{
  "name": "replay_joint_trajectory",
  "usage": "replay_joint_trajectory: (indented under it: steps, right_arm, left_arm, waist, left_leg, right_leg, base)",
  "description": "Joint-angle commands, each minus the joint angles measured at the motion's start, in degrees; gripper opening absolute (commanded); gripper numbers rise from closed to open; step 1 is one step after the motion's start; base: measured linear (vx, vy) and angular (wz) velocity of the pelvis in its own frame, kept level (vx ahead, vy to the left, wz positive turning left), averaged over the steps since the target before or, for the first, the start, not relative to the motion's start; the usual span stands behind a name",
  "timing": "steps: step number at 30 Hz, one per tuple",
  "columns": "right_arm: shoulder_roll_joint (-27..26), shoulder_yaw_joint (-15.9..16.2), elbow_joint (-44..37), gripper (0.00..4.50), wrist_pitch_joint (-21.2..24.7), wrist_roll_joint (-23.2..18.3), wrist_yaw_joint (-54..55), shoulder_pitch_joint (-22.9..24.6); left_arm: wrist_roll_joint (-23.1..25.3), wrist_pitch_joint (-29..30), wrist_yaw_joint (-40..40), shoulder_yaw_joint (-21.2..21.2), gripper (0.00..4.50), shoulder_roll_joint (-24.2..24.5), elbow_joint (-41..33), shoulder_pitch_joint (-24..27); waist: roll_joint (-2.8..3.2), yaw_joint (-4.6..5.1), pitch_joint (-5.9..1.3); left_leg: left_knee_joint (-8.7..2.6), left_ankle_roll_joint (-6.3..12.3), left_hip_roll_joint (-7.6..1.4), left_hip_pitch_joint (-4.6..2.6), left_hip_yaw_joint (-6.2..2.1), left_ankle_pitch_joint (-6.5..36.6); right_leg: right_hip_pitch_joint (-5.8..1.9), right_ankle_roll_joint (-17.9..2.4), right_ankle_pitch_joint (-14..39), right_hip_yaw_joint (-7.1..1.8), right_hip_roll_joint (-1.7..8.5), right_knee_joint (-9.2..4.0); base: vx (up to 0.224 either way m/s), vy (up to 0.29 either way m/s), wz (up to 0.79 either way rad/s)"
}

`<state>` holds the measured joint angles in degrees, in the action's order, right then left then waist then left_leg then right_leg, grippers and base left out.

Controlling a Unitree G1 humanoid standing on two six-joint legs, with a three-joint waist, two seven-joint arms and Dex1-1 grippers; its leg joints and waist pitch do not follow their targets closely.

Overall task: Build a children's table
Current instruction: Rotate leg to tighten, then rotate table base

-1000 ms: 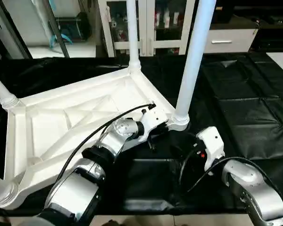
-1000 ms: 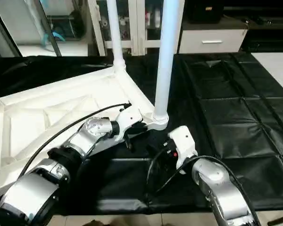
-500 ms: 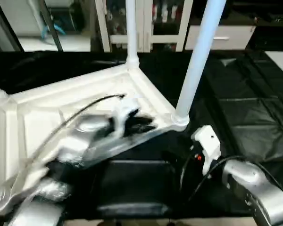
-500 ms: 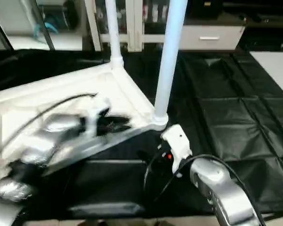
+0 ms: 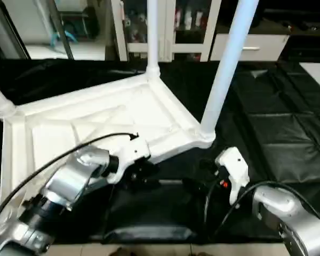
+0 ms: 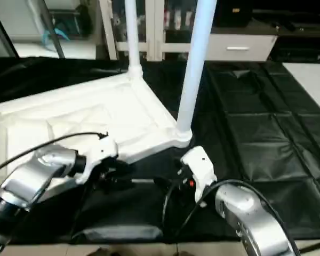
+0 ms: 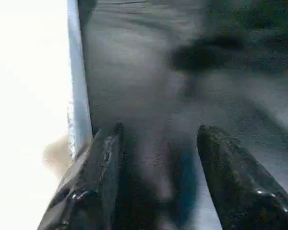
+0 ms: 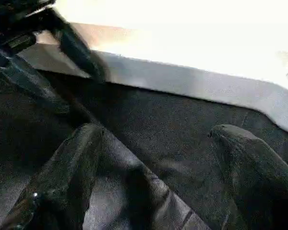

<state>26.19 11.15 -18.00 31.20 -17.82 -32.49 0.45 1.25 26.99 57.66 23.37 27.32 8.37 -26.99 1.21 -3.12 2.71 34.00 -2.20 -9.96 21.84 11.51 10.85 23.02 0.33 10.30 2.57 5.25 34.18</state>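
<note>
Table (image 5: 96, 122), upturned on bench (image 5: 277, 138): light, rigid, slippery plastic; grip rim. Left end effector (image 7: 156, 158) and right end effector (image 8: 156, 163) parted, empty.

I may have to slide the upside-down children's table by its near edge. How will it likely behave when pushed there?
The children's table is moulded plastic with a ribbed underside, so it is probably stiff and light. On the black cover it may turn about one corner rather than go straight. The near right leg stands tall, so bumping it high up could tip the table.

Even indoor light; wrist views blurred, white tabletop (image 7: 29, 96) overexposed
</note>
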Motion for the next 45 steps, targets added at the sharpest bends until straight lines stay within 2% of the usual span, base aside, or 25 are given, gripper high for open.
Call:
replay_joint_trajectory:
  steps: [1, 4, 6, 9, 10, 12, 13, 17, 19, 22, 25, 26, 27, 28, 29, 30, 31, 32, 34, 37, 38, 39, 41, 42, 45]
  right_arm:
    - [0.5, 0.0, -1.3, 3.82, 0.6, 0.1, -0.1, 0.3]
    - [0.3, -0.1, -1.4, 3.82, 0.8, 0.3, -0.1, 0.4]
    - [0.0, -0.2, -1.3, 3.82, 0.9, 0.5, 0.3, 0.4]
    - [-0.2, -0.1, -1.1, 3.82, 0.9, 0.5, 0.5, 0.3]
    - [-0.3, -0.1, -1.0, 3.82, 0.9, 0.6, 0.6, 0.1]
    - [-0.4, -0.1, -0.8, 3.82, 0.9, 0.6, 0.7, -0.1]
    - [-0.5, -0.1, -0.5, 3.82, 0.9, 0.8, 0.8, -0.3]
    - [-0.7, -0.2, -0.1, 3.82, 0.9, 1.2, 1.2, -0.7]
    - [-0.7, -0.2, -0.1, 3.82, 0.9, 1.3, 1.3, -0.8]
    - [-0.9, -0.2, -0.2, 3.82, 1.0, 1.4, 1.4, -0.8]
    - [-1.1, -0.1, -0.5, 3.82, 1.0, 1.5, 1.6, -0.6]
    - [-1.1, -0.1, -0.6, 3.82, 0.6, 1.7, 1.7, -0.4]
    - [-1.1, -0.1, -0.7, 3.82, 0.5, 1.7, 1.8, -0.4]
    - [-1.2, -0.1, -0.7, 3.82, 0.5, 1.7, 1.8, -0.4]
    - [-1.2, -0.3, -0.8, 3.82, 0.4, 1.6, 1.9, -0.3]
    - [-1.2, -0.5, -1.0, 3.82, 0.4, 1.5, 1.9, -0.2]
    - [-1.1, -0.9, -1.3, 3.82, 0.4, 1.2, 1.9, 0.1]
    - [-1.1, -1.0, -1.4, 3.82, 0.4, 1.1, 1.9, 0.3]
    - [-1.1, -0.9, -1.4, 3.82, 0.2, 1.1, 1.8, 0.5]
    - [-1.1, -0.7, -1.1, 3.82, 0.1, 1.2, 1.7, 0.4]
    - [-1.2, -0.6, -1.1, 3.82, 0.1, 1.3, 1.6, 0.3]
    - [-1.3, -0.5, -1.0, 3.82, 0.1, 1.4, 1.5, 0.1]
    - [-1.4, -0.4, -0.8, 3.82, 0.1, 1.5, 1.4, -0.1]
    - [-1.4, -0.4, -0.7, 3.82, 0.0, 1.6, 1.3, -0.3]
    - [-1.3, -0.4, -0.4, 3.82, -0.1, 1.7, 1.2, -0.6]
  left_arm:
    - [4.4, -0.5, -6.5, -1.1, 2.68, 1.1, 4.0, -1.9]
    - [5.7, -1.9, -8.4, -1.1, 2.68, 1.1, 5.3, -2.8]
    - [7.7, -4.1, -11.6, -1.6, 2.68, 0.3, 8.3, -4.3]
    - [9.9, -7.4, -15.1, -0.7, 2.68, -0.1, 12.7, -5.8]
    - [11.8, -11.4, -18.8, 0.5, 2.68, -0.5, 17.7, -7.1]
    - [12.6, -13.9, -20.9, 0.9, 2.68, -0.9, 20.5, -7.7]
    - [14.1, -17.3, -24.6, 1.6, 2.68, -1.7, 24.9, -8.4]
    - [17.0, -21.4, -33.6, 1.8, 2.68, -3.4, 31.6, -8.7]
    - [17.2, -22.1, -35.0, 1.5, 2.68, -3.6, 32.0, -8.5]
    - [17.1, -25.2, -38.2, 0.1, 2.68, -4.3, 32.6, -8.1]
    - [15.4, -29.8, -44.8, -3.8, 2.68, -5.6, 31.2, -6.3]
    - [11.9, -32.9, -45.9, -7.5, 2.68, -6.7, 27.8, -3.5]
    - [10.2, -33.3, -46.0, -9.0, 2.68, -7.1, 26.1, -2.2]
    - [10.0, -33.4, -46.0, -9.2, 2.68, -7.2, 25.9, -2.1]
    - [6.8, -34.2, -44.8, -11.5, 2.68, -7.6, 22.0, 0.6]
    - [3.9, -33.2, -43.3, -13.4, 2.68, -7.9, 18.0, 3.1]
    - [-0.2, -30.6, -40.6, -15.9, 2.68, -7.3, 11.3, 7.3]
    - [-3.6, -27.0, -37.9, -17.2, 2.68, -7.1, 7.2, 9.6]
    - [-8.1, -20.8, -34.2, -18.8, 2.68, -6.4, 1.4, 12.8]
    - [-10.1, -11.4, -32.7, -20.1, 2.68, -5.1, -2.6, 15.0]
    - [-9.6, -8.5, -33.3, -20.6, 2.68, -4.5, -3.1, 15.4]
    - [-9.7, -5.0, -34.9, -22.1, 2.68, -4.8, -3.1, 15.6]
    - [-10.4, -1.8, -38.4, -24.6, 2.68, -5.5, -3.0, 15.7]
    - [-11.0, 0.5, -39.7, -25.5, 2.68, -5.6, -3.8, 16.0]
    - [-10.9, 4.9, -40.4, -25.5, 2.68, -5.2, -3.5, 15.6]
  waist:
    - [-0.44, 0.19, -3.09]
    - [-0.73, 0.71, -3.21]
    - [-0.69, 0.90, -3.34]
    - [-0.80, 0.85, -3.46]
    - [-0.74, 0.81, -3.52]
    - [-0.93, 0.85, -3.60]
    - [-0.87, 0.83, -3.71]
    - [-0.85, 0.83, -3.61]
    - [-0.90, 0.85, -3.60]
    - [-1.00, 0.85, -3.43]
    - [-0.89, 0.94, -3.45]
    - [-0.66, 1.02, -3.47]
    - [-0.76, 1.10, -3.48]
    - [-0.44, 1.00, -3.59]
    - [-0.39, 0.98, -3.57]
    - [-0.27, 0.92, -3.57]
    - [-0.29, 0.90, -3.59]
    - [-0.15, 0.78, -3.59]
    - [-0.08, 0.78, -3.41]
    - [0.03, 0.52, -3.19]
    - [0.10, 0.56, -2.91]
    - [0.06, 0.61, -2.99]
    - [0.10, 0.63, -2.89]
    - [-0.12, 0.64, -2.87]
    - [-0.24, 0.86, -2.83]
  left_leg:
    - [-4.61, -0.43, -2.95, -1.40, -1.62, 15.1]
    - [-4.74, -0.49, -2.84, -0.79, -1.98, 14.7]
    - [-4.51, -0.18, -2.86, -1.07, -1.90, 14.9]
    - [-4.31, 0.44, -2.84, -1.06, -1.79, 14.1]
    - [-4.26, 0.73, -2.78, -0.88, -1.82, 13.1]
    - [-4.14, 1.07, -2.69, -0.82, -1.85, 13.3]
    - [-4.16, 1.04, -2.80, -0.84, -1.91, 13.1]
    - [-4.17, 1.00, -2.91, -0.88, -1.96, 14.0]
    - [-4.19, 0.88, -2.96, -0.89, -1.95, 14.6]
    - [-4.28, 0.48, -2.96, -0.98, -2.02, 16.8]
    - [-4.35, 0.15, -3.00, -0.83, -2.18, 17.7]
    - [-4.36, 0.09, -3.05, -0.80, -2.21, 17.7]
    - [-4.39, 0.09, -3.08, -0.64, -2.27, 17.5]
    - [-4.35, 0.05, -3.15, -0.86, -2.23, 17.6]
    - [-4.36, 0.00, -3.16, -1.04, -2.13, 17.8]
    - [-4.49, -0.16, -3.29, -0.90, -2.21, 17.7]
    - [-4.42, -0.06, -3.33, -1.07, -2.07, 17.7]
    - [-4.56, -0.11, -3.41, -0.88, -2.10, 16.5]
    - [-4.52, 0.06, -3.16, -0.99, -1.88, 17.2]
    - [-4.59, -0.78, -3.10, -1.39, -1.79, 18.8]
    - [-4.74, -1.12, -2.94, -1.36, -1.84, 20.6]
    - [-4.70, -1.59, -2.97, -1.54, -1.82, 21.2]
    - [-4.78, -2.23, -2.91, -1.46, -2.07, 21.9]
    - [-4.92, -2.45, -3.00, -1.48, -2.19, 22.3]
    - [-4.90, -2.28, -2.83, -1.31, -2.25, 22.5]
  right_leg:
    - [-1.78, -8.4, 15.6, -2.30, 2.75, -4.32]
    - [-2.21, -7.4, 16.9, -2.15, 2.92, -4.30]
    - [-1.91, -7.8, 16.8, -2.16, 2.86, -4.41]
    - [-1.86, -8.7, 14.5, -2.19, 2.74, -4.27]
    - [-1.99, -9.1, 13.0, -2.15, 2.75, -4.11]
    - [-2.06, -8.8, 12.7, -2.08, 2.70, -4.06]
    - [-2.17, -9.0, 12.1, -2.08, 2.83, -3.90]
    - [-2.05, -9.1, 12.8, -2.03, 2.85, -4.12]
    - [-2.02, -9.1, 13.3, -2.06, 2.87, -4.16]
    - [-1.78, -8.3, 17.0, -2.05, 2.94, -4.61]
    - [-1.86, -8.2, 17.1, -1.96, 2.88, -4.56]
    - [-1.86, -8.5, 16.5, -1.97, 2.95, -4.59]
    - [-1.98, -8.7, 15.9, -1.93, 2.97, -4.46]
    - [-1.78, -9.2, 14.7, -1.93, 2.88, -4.42]
    - [-1.63, -9.5, 14.3, -1.95, 2.80, -4.40]
    - [-1.88, -10.2, 13.4, -1.93, 3.01, -4.15]
    - [-1.63, -10.5, 12.5, -1.94, 2.75, -4.09]
    - [-1.90, -11.2, 11.0, -1.93, 2.91, -3.69]
    - [-1.54, -11.2, 11.3, -1.93, 2.46, -3.85]
    - [-1.29, -10.2, 13.7, -2.06, 2.36, -3.96]
    - [-1.15, -9.1, 16.9, -2.04, 2.26, -4.38]
    - [-1.11, -8.7, 17.6, -2.08, 2.27, -4.31]
    - [-1.15, -7.7, 19.3, -2.07, 2.31, -4.56]
    - [-1.17, -7.4, 19.8, -2.06, 2.38, -4.74]
    - [-1.20, -6.7, 20.6, -2.07, 2.37, -4.84]
  base:
    - [0.000, 0.000, 0.00]
    - [0.000, 0.000, 0.00]
    - [0.000, 0.000, 0.00]
    - [0.000, 0.000, 0.00]
    - [0.000, 0.000, 0.00]
    - [0.000, 0.000, 0.00]
    - [0.000, 0.000, 0.00]
    - [0.000, 0.000, 0.00]
    - [0.000, 0.000, 0.00]
    - [0.000, 0.000, 0.00]
    - [0.000, 0.000, 0.00]
    - [0.000, 0.000, 0.00]
    - [0.000, 0.000, 0.00]
    - [0.000, 0.000, 0.00]
    - [0.000, 0.000, 0.00]
    - [0.000, 0.000, 0.00]
    - [0.000, 0.000, 0.00]
    - [0.000, 0.000, 0.00]
    - [0.000, 0.000, 0.00]
    - [0.000, 0.000, 0.00]
    - [0.000, 0.000, 0.00]
    - [0.000, 0.000, 0.00]
    - [0.000, 0.000, 0.00]
    - [0.000, 0.000, 0.00]
    - [0.000, 0.000, 0.00]
